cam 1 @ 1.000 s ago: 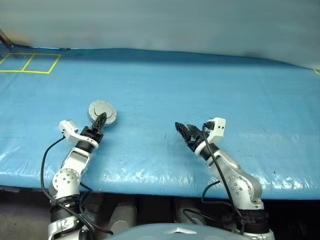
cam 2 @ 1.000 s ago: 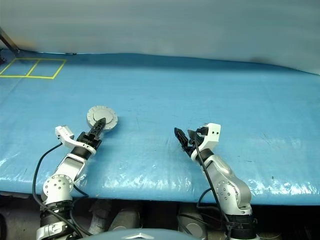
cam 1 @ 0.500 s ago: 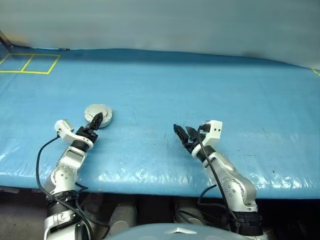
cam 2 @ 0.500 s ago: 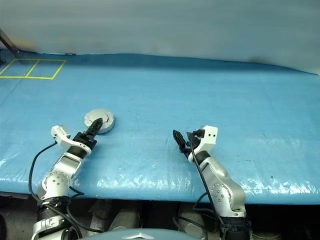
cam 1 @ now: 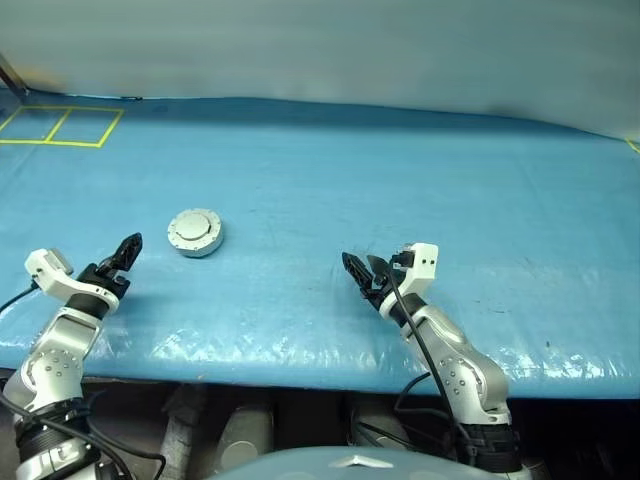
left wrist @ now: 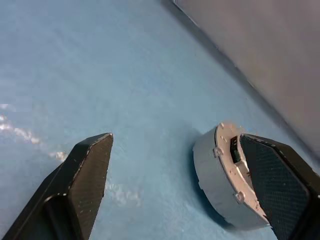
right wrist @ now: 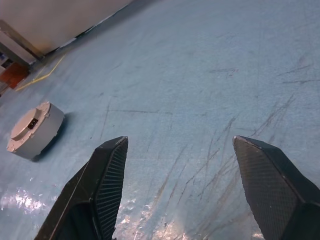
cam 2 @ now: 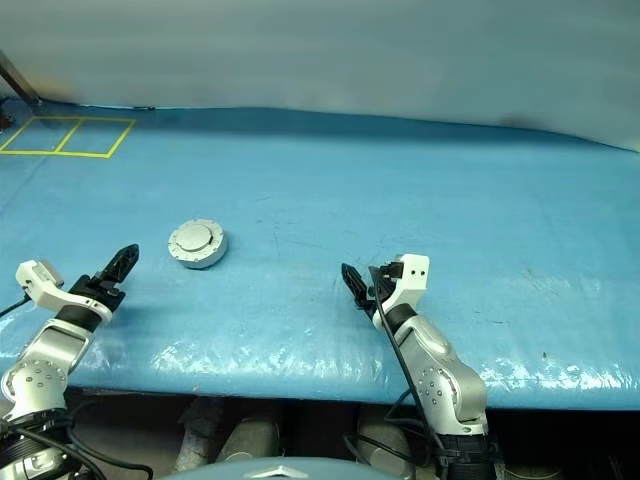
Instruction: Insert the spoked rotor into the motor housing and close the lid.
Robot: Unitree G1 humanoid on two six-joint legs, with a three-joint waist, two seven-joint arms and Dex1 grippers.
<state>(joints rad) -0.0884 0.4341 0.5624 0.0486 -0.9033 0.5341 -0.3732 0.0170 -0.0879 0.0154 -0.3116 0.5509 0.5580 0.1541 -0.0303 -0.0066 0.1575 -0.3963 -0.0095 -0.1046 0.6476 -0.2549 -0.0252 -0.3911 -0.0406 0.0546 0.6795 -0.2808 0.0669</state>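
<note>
Closed motor housing (cam 1: pixel 195 232) alone on the blue table (cam 1: pixel 400 180), both hands empty.

From the head cameras you see the housing lying flat with its lid (cam 2: pixel 197 239) shut on top, left of the table's middle. Your left hand (cam 1: pixel 127 250) sits beside it toward the table's left edge, apart from it; your right hand (cam 1: pixel 360 272) is well apart on the other side. In your left wrist view the fingers (left wrist: pixel 85 180) stand spread, the housing just beside one pad, probably not touching, though that edge is hard to read. In your right wrist view the fingers (right wrist: pixel 107 175) are spread wide over bare table, the housing far off.
</note>
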